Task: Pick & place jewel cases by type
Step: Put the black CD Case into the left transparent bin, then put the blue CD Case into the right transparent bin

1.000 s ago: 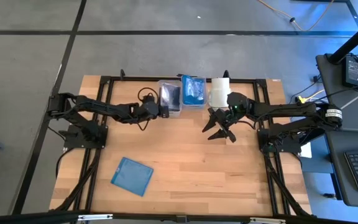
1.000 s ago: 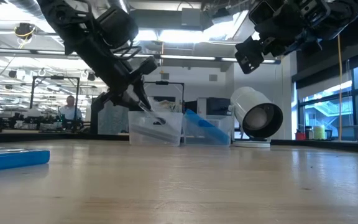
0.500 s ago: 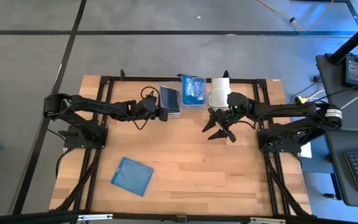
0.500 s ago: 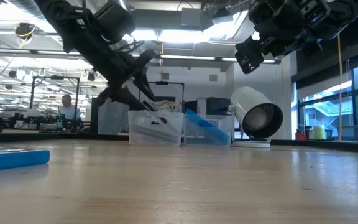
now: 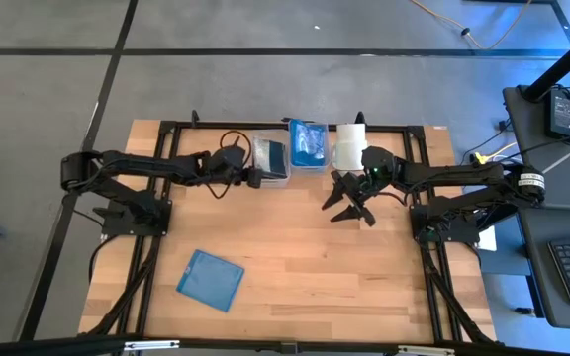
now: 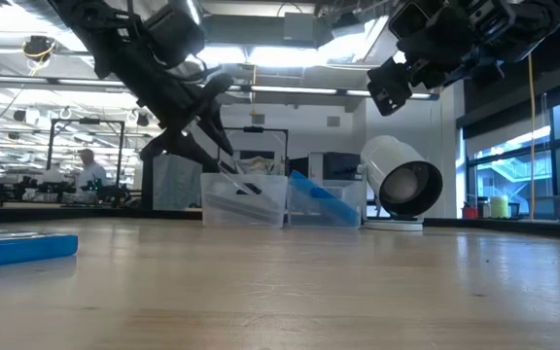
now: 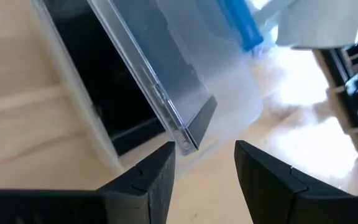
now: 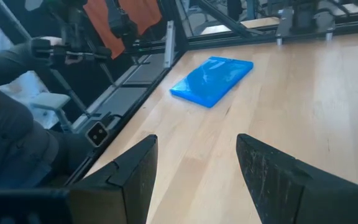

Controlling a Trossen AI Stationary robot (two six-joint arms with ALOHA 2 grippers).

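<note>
My left gripper (image 7: 204, 168) is open, just off the left side of a clear bin (image 5: 272, 158). A dark grey and clear jewel case (image 7: 166, 99) stands tilted inside the bin, leaning on its wall, with one corner (image 7: 188, 140) close above my fingertips but apart from them. In the low view my left gripper (image 6: 207, 112) hangs above the bin's rim (image 6: 244, 178). A blue jewel case (image 5: 211, 280) lies flat on the table's near left part. My right gripper (image 5: 349, 206) waits open over the table's middle right and looks at that blue case (image 8: 213, 79).
A second clear bin (image 5: 308, 145) holding blue cases stands right of the first. A white roll (image 5: 349, 146) lies beside it at the far edge. Black frame rails (image 5: 156, 247) run along both table sides. Bare wood (image 5: 305, 267) spreads across the middle and near side.
My left gripper has opened and let go of the grey jewel case, which stays leaning in the clear bin. The gripper has risen a little and rolled.
</note>
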